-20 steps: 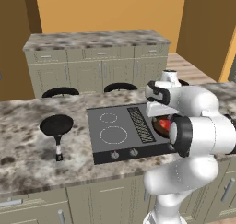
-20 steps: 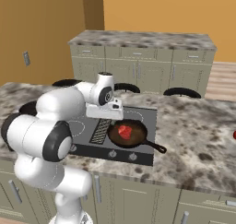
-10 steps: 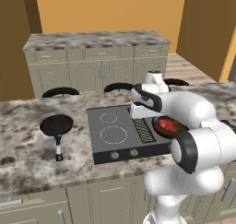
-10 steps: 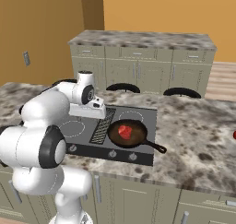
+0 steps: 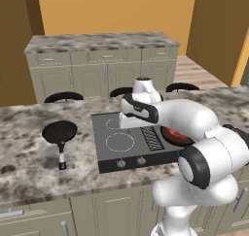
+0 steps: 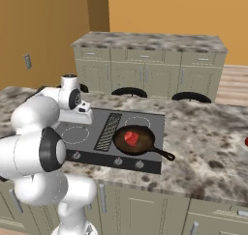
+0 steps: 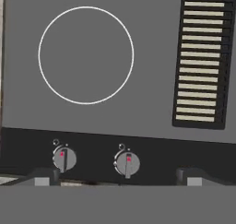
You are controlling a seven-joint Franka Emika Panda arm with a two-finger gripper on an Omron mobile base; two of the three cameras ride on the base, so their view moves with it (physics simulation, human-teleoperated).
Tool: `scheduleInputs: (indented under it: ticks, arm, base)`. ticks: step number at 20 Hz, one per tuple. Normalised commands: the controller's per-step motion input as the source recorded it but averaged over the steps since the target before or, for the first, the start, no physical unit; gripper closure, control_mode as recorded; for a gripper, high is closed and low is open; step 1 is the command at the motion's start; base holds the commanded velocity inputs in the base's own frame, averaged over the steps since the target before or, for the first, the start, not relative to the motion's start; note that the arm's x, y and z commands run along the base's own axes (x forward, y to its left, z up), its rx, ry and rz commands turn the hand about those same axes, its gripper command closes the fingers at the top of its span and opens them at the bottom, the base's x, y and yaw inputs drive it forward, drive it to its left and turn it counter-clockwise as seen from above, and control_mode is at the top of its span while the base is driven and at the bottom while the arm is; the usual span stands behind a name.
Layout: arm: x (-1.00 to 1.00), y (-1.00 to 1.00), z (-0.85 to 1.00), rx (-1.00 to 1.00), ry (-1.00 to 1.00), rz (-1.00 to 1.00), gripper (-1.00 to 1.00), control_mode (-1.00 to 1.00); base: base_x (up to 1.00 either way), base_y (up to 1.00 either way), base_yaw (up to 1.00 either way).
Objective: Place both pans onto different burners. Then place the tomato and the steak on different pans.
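Granite counter is being shown in the left base view with the black pan lying off the cooktop, not yet on a burner. From the right base view, the brown pan is being seen on a right-hand burner with the steak inside, and a red shape, possibly the tomato, far along the counter. Through the hand view, the gripper is being held empty with jaws wide apart over the front left burner and knobs, presumably in transit toward the black pan.

Black pan on table left of cooktop (handle toward camera); arm over cooktop.
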Motion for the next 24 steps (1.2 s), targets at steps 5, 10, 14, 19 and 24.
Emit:
scheduleInputs:
  ticks: [5,10,14,19,24]
  arm:
    - [0.0,0.72,0.0,0.0,0.0,0.0,-1.0,-1.0]
    - [0.0,0.72,0.0,0.0,0.0,0.0,-1.0,-1.0]
    - [0.0,0.78,0.0,0.0,0.0,0.0,-1.0,-1.0]
    - [0.0,0.76,0.0,0.0,0.0,0.0,-1.0,-1.0]
    - [0.0,0.77,0.0,-0.01,0.0,0.0,-1.0,-1.0]
  base:
    - [0.0,0.0,0.0]
    - [0.0,0.0,0.0]
    - [0.0,0.0,0.0]
    - [0.0,0.0,0.0]
    - [0.0,0.0,0.0]
